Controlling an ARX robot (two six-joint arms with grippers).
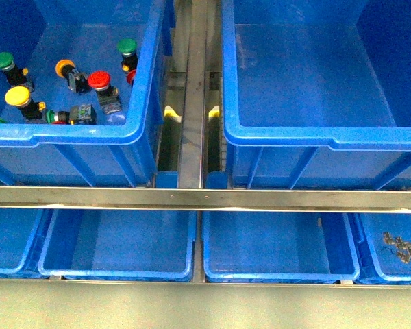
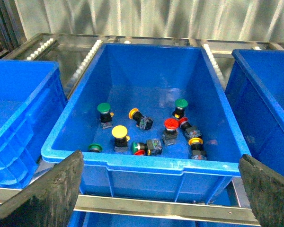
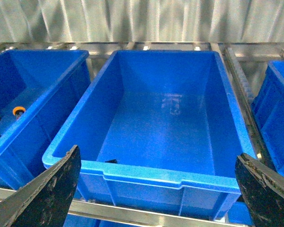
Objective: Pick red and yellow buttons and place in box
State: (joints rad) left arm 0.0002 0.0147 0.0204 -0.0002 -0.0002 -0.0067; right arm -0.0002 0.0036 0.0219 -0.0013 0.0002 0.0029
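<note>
Several buttons lie in the left blue bin (image 1: 68, 133): a red button (image 1: 99, 80), a yellow button (image 1: 17, 96), an orange-yellow button (image 1: 65, 68) and green-capped ones. In the left wrist view I see the red button (image 2: 171, 124), the yellow button (image 2: 119, 131), an orange one (image 2: 195, 141) and a second red one (image 2: 183, 121). The box (image 1: 322, 137) on the right holds a small black object near its front rim, as the right wrist view (image 3: 165, 172) shows. My left gripper (image 2: 158, 194) is open and empty before the left bin. My right gripper (image 3: 156, 196) is open and empty before the box. Neither gripper shows in the front view.
A steel rail (image 1: 205, 199) crosses in front of both bins, with a metal track (image 1: 192, 103) between them. Shallow blue trays (image 1: 116, 247) sit on the lower level; the far right one (image 1: 370, 236) holds small metal parts (image 1: 404, 250). More blue bins flank both sides.
</note>
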